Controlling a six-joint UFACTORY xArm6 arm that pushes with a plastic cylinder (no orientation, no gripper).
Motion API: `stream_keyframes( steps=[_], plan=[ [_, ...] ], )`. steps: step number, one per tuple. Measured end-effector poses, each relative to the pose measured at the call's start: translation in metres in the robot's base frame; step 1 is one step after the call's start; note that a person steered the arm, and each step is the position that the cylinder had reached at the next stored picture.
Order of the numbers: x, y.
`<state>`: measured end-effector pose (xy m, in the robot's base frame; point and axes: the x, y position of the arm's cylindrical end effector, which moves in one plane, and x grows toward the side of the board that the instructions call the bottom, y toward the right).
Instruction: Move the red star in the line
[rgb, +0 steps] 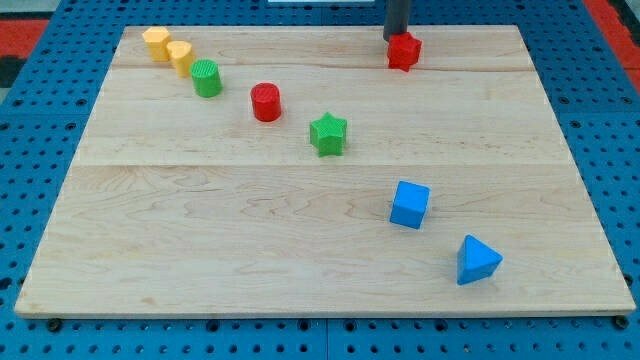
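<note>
The red star (404, 51) lies near the view's top edge, right of centre. My tip (395, 38) is right behind it, touching its upper left side. A diagonal line of blocks runs from the view's top left to bottom right: a yellow block (156, 42), a second yellow block (180, 56), a green cylinder (207, 78), a red cylinder (266, 102), a green star (328, 134), a blue cube (409, 204) and a blue triangular block (477, 260). The red star sits well above the gap between the green star and the blue cube.
The blocks rest on a light wooden board (200, 220) laid on a blue perforated table (40, 180). The board's top edge is just behind the red star.
</note>
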<state>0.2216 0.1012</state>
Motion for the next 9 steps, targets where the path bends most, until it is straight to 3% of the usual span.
stream_keyframes(
  steps=[6,7,9],
  plan=[
    [0.051,0.001],
    [0.046,0.033],
    [0.082,0.032]
  ],
)
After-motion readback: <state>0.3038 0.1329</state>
